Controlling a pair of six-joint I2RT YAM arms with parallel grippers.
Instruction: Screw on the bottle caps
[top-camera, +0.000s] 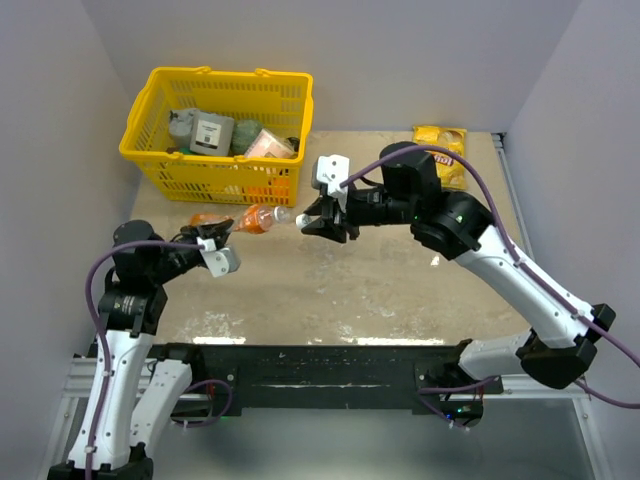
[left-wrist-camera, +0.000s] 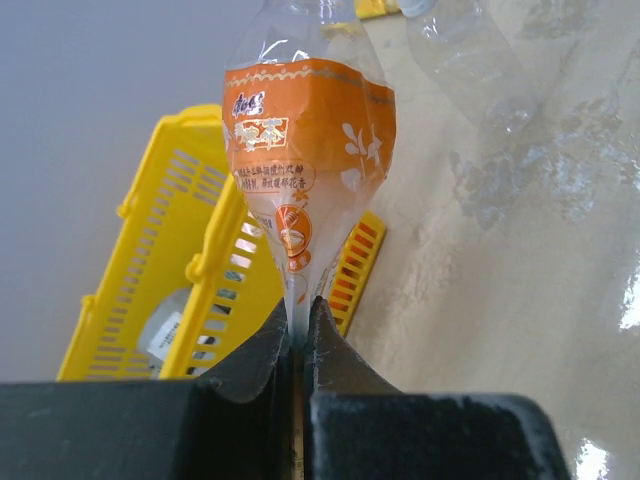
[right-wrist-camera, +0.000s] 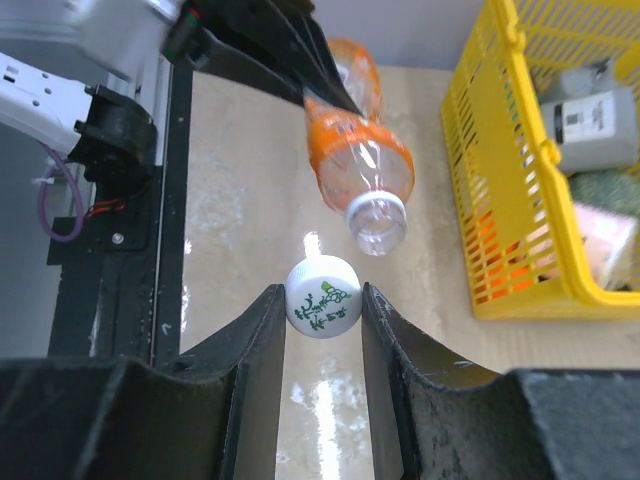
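Pinching the whitish cap (right-wrist-camera: 323, 298) across its rim, the right gripper (right-wrist-camera: 323, 306) has a light, hard, slick piece that could squirt free. Just beyond, at one o'clock, the orange bottle (right-wrist-camera: 355, 160) hangs mid-air, open mouth near but apart. Farthest, the left gripper (left-wrist-camera: 303, 314) clamps its flattened middle: thin, soft plastic likely to twist; nearer the neck looks stiffer.

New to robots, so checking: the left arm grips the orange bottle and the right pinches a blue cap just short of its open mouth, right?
Not blue: the right wrist view shows the cap in the right gripper is white with green print. The rest holds: the left gripper grips the orange bottle, mouth open.
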